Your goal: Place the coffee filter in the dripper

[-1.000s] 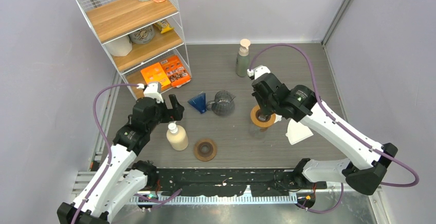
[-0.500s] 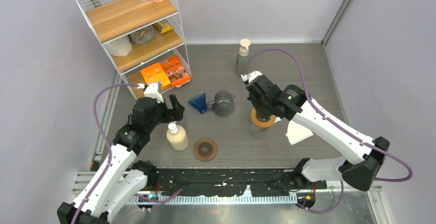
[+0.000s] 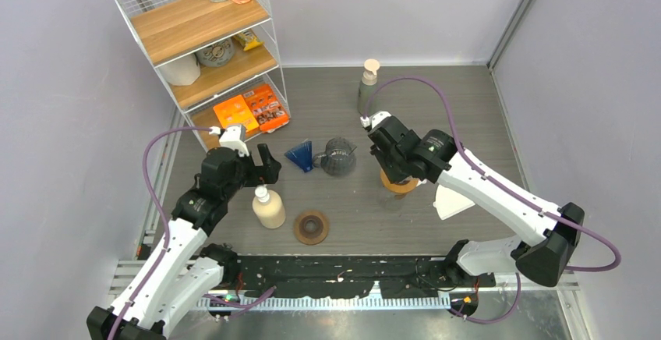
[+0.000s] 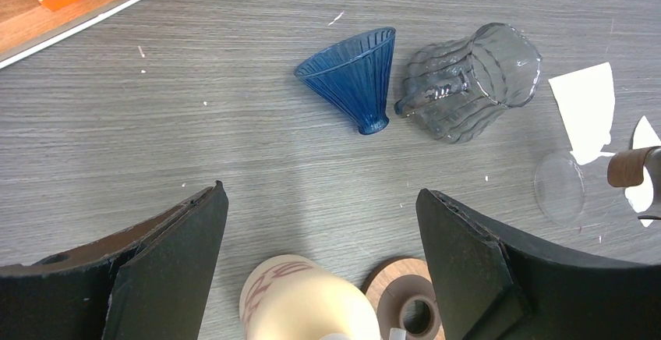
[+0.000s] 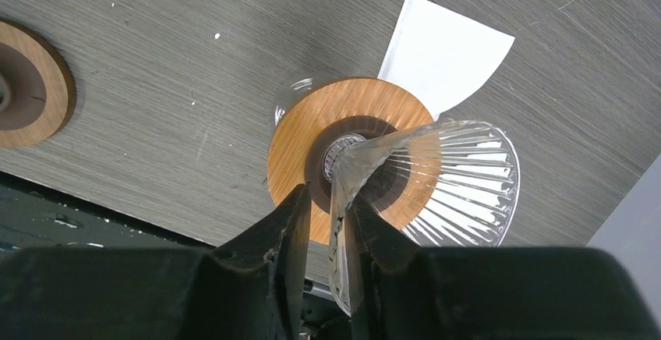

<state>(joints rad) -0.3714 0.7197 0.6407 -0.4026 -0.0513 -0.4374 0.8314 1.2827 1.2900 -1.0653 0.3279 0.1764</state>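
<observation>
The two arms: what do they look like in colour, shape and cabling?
Both the left arm and the right arm have white, boxy links joined by black, rounded joints on black bases. A purple cable loops from each wrist back along the arm. Each gripper has broad black fingers. No markings can be read on them.

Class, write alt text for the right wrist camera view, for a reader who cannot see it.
The right gripper, jaws opening, releases the rim of a clear ribbed dripper, its narrow end at the hole of a wooden collar. A white paper filter lies flat on the grey table beyond, and a second wooden ring sits at the left edge.
</observation>
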